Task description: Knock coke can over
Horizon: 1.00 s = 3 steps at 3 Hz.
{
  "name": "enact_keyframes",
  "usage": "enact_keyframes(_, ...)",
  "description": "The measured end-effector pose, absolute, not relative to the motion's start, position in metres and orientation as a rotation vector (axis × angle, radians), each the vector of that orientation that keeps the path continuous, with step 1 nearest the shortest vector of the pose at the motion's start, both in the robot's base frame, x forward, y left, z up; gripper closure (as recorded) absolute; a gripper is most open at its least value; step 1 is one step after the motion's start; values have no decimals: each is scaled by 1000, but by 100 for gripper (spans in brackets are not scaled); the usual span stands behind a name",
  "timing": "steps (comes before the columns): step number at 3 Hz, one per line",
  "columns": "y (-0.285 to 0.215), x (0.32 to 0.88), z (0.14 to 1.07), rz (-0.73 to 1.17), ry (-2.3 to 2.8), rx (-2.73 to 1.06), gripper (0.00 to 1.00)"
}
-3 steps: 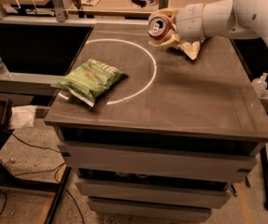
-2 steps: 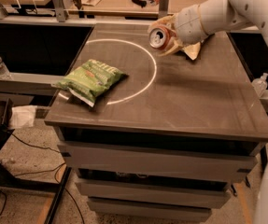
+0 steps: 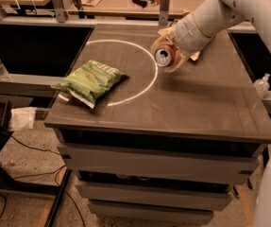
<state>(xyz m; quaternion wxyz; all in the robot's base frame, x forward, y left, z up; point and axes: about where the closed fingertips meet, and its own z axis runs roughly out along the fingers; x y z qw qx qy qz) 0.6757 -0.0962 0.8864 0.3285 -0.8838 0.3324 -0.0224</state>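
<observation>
Clasping tilted coke can (image 3: 163, 56) | pincer (image 3: 169, 54) over far side of table (image 3: 196, 98)

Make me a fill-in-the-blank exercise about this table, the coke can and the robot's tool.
1. The coke can points its silver ____ toward the camera.
2. The tool is at the can, near the rim of the white ____ painted on the table.
3. The chip bag lying apart from the tool is ____ in colour.

Missing words: top; circle; green.
</observation>
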Motion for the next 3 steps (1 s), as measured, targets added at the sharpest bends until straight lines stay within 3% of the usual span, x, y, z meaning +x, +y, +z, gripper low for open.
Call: enact_keyframes(3,-107,658,869,-243,802,-2447,100)
